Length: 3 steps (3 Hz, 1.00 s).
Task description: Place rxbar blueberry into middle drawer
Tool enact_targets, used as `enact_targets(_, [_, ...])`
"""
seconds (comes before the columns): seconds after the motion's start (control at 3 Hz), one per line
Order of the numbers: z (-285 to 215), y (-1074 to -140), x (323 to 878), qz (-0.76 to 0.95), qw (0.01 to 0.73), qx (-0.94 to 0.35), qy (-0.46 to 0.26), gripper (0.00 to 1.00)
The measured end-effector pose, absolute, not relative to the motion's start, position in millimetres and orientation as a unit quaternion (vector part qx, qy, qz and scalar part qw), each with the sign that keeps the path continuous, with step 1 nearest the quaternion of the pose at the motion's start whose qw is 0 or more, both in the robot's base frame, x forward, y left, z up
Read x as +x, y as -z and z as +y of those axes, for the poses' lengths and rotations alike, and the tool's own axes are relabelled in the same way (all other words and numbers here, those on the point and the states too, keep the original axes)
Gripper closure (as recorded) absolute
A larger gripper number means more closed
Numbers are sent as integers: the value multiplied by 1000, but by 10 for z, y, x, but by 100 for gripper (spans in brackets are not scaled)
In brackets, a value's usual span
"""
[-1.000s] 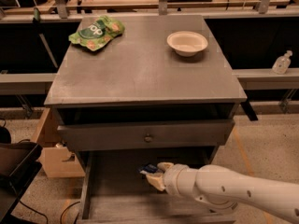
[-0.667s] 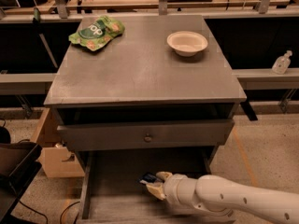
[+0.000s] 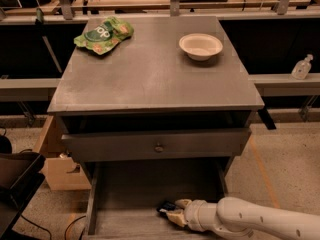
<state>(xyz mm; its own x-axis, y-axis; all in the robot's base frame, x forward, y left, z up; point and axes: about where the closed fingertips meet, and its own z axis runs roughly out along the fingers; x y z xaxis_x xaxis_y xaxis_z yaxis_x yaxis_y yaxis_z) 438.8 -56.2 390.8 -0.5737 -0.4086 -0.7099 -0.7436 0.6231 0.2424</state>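
The middle drawer (image 3: pixel 125 194) is pulled out below the closed top drawer front, its plank floor bare at the left and back. My gripper (image 3: pixel 172 210) reaches in from the lower right on a white arm and sits low over the drawer floor near its front middle. It is shut on the rxbar blueberry (image 3: pixel 166 207), a small dark bar whose end sticks out to the left of the fingers. The bar is at or just above the drawer floor; I cannot tell whether it touches.
A green snack bag (image 3: pixel 104 34) lies at the back left of the cabinet top and a white bowl (image 3: pixel 200 46) at the back right. The top drawer front with a round knob (image 3: pixel 158 147) overhangs the open drawer. A cardboard box (image 3: pixel 57 159) stands at the left.
My gripper with the bar has moved lower and a little toward the front of the drawer. The arm has dropped with it.
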Motion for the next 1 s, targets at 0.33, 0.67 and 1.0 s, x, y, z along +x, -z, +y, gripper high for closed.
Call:
enact_targets(0.33, [-616,-3829,4377,848,303,-344,-265,84])
enact_targets(0.67, [-604,-3824,4373,848,302,-344,-266,61])
enact_targets(1.0, [-591,-3822,4369,848,302,-345,-267,39])
